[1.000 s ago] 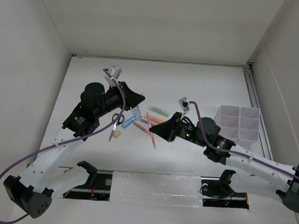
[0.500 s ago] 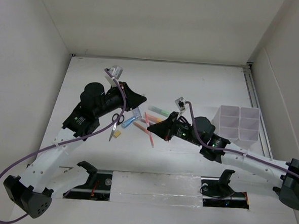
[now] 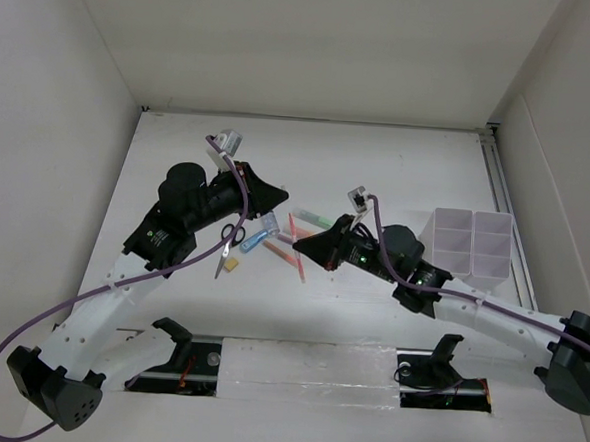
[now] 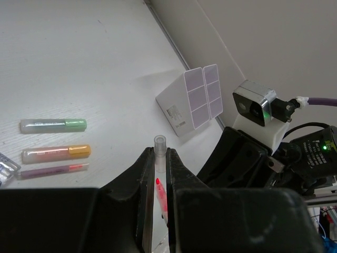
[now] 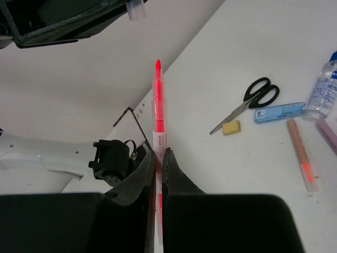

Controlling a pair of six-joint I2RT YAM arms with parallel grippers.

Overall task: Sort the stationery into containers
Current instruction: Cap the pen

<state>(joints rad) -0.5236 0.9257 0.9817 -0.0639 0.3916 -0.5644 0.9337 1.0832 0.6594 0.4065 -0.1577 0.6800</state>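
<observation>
A: State of the left tool (image 4: 159,158)?
B: Clamped on a clear tubular cap (image 4: 159,143), held off the bench (image 4: 79,63).
A: The right tool (image 5: 158,158)?
B: Pinched on a slim orange-red pen (image 5: 157,100), tapered tip near the cap. Translucent white rectangular bins (image 3: 472,235) stand rightward on the bench.

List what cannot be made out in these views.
Right wrist: glue bottle cut off by the right edge; middle of red pen hidden inside the right gripper.
Left wrist: base of clear cap hidden inside the left gripper.
Top external: whether cap meets pen tip, too small.
</observation>
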